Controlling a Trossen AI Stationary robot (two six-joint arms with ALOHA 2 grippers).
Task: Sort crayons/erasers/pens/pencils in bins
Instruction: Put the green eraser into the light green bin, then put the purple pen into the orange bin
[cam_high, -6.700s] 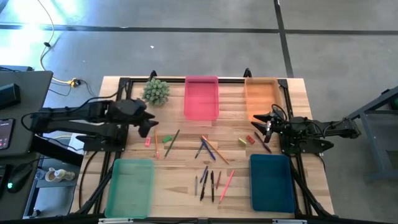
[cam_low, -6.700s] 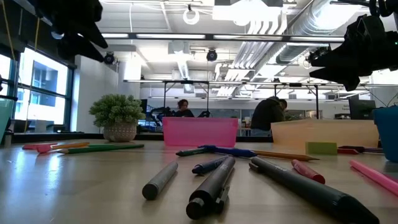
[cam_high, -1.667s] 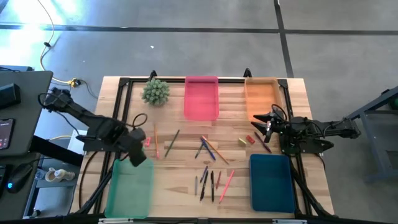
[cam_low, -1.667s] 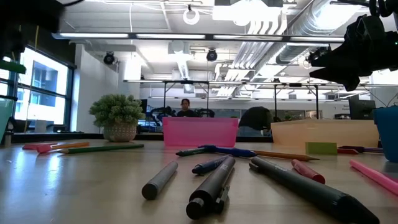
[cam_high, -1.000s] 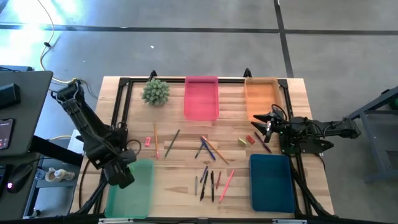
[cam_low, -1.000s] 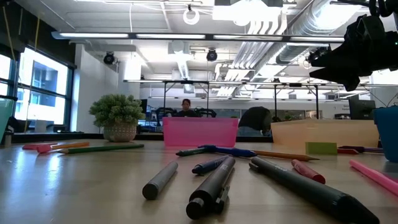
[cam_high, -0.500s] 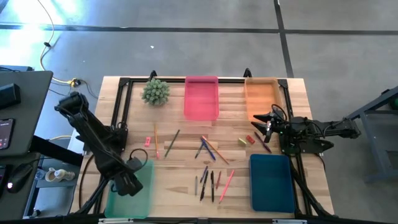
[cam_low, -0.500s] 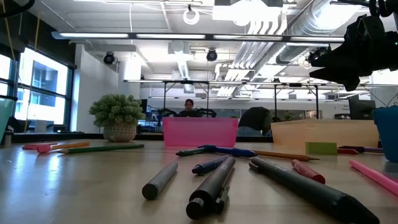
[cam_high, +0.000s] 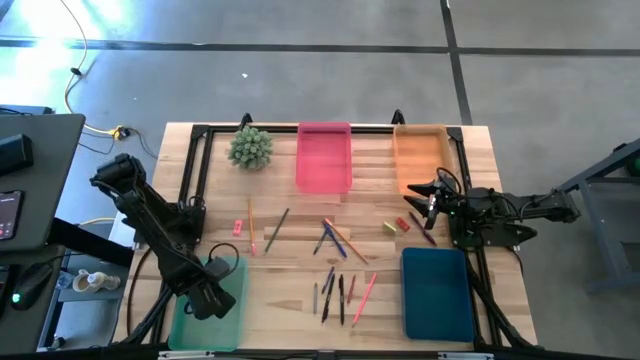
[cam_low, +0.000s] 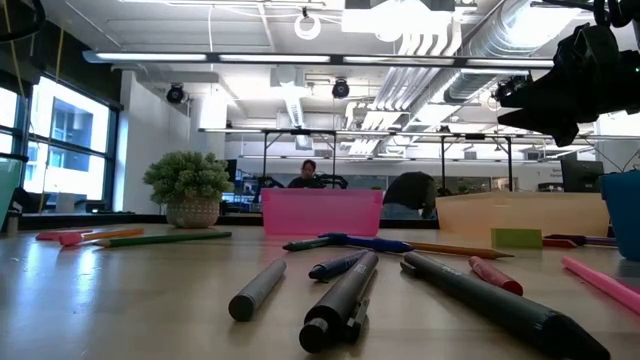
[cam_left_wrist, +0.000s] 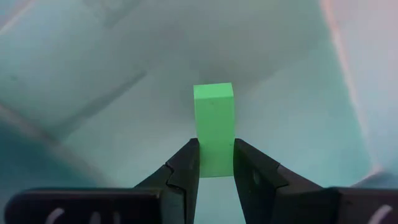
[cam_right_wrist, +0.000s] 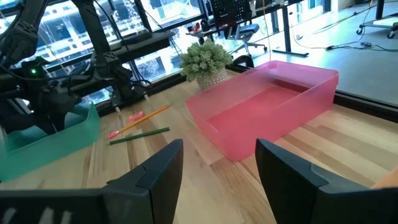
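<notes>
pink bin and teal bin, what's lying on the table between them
High view: the pencils and pens, scattered over the wood between the pink bin and the teal bin.

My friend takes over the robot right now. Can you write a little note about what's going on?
Left pincer: shut on the green eraser, down inside the light green bin.
Right pincer: open, waiting near the orange bin.
Done: nothing dropped yet; the pink bin and teal bin look empty.
Left: release this eraser, then sort the pink eraser, pencils and pens lying on the table.
</notes>
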